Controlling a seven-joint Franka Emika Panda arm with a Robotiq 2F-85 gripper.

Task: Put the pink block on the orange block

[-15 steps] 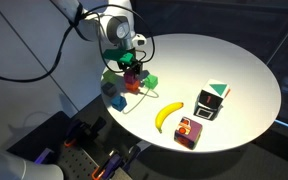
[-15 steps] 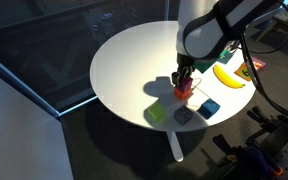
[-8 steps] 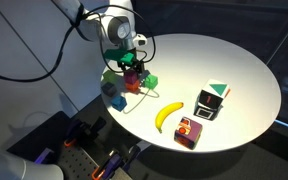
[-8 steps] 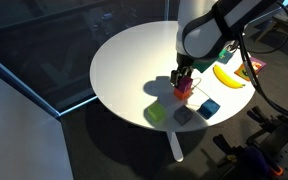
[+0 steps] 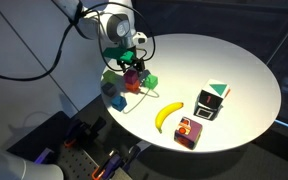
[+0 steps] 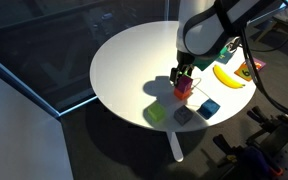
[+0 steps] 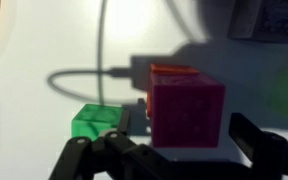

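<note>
Wrist view: the pink block (image 7: 187,110) fills the centre, sitting on the orange block (image 7: 174,72), whose edge shows just beyond it. The gripper (image 7: 189,148) straddles the pink block, one finger close on each side. The jaws are fully open and do not clamp it. A green cube (image 7: 97,122) lies just beside the stack. In an exterior view the arm hangs over the blocks near the edge of the white round table (image 5: 219,60), well apart from a banana (image 5: 166,116).
</note>
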